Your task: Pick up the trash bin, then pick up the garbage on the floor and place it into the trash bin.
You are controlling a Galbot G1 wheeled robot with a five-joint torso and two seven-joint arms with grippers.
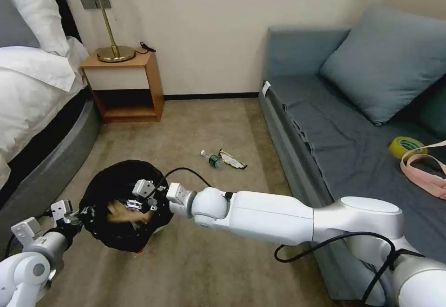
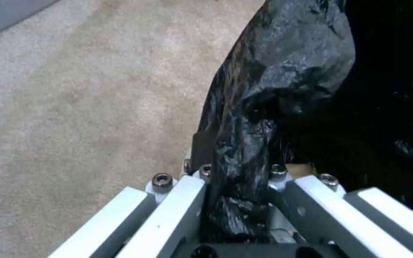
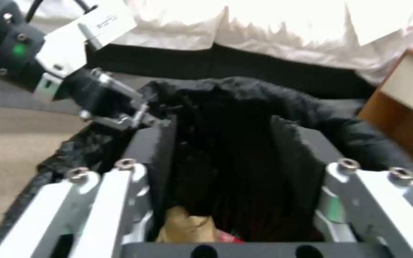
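Head view: left tool (image 1: 83, 212) pinches trash bin (image 1: 111, 181) rim, seemingly.

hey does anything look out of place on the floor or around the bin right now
Yes. A small bottle and a snack wrapper lie loose on the carpet near the sofa, away from the trash bin. The left gripper pinches the bin's rim; the right gripper is open over it.

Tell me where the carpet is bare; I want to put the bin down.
Bare carpet lies between the wooden nightstand and grey sofa, and below the black-bagged round bin. Crowded: beside the small clear bottle and yellowish-black wrapper.
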